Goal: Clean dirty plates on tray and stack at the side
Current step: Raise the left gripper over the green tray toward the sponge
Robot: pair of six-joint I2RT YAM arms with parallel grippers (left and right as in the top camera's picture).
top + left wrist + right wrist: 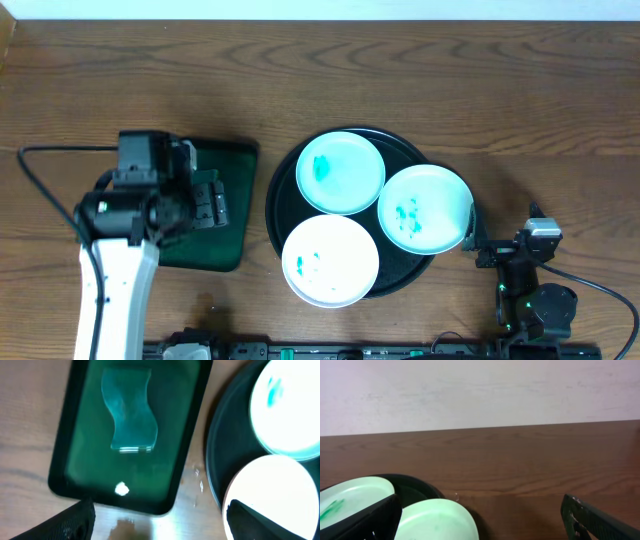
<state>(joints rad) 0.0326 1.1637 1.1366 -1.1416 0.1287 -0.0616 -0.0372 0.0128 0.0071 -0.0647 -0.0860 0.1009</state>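
Nearest the robot, the right tool [476, 240] was seen low at the right, released and empty, just beside the rim of the right plate [425, 207]. The three plates were lying on the black tray [276, 215], each marked with teal: the near plate [330, 260] with specks, the right plate with a cluster of dabs, the far plate [340, 172] with a broad smear. Nothing was stacked at the side. To the left, the left tool [208, 200] was held above a green tray [240, 175], jaws spread wide and nothing gripped. In its wrist view a wavy, pale-teal wiper [129, 415] was shown lying flat in that tray, apart from the fingers [70, 522]. Beyond, brown desk [120, 60] was seen up to a pale wall [480, 390].

The step was judged to be the very first: fetching the wiper, with no plate cleaned. For the next move, the left tool would need to be lowered over the wiper, its jaws set across the narrow waist, then closed before a plate was approached.
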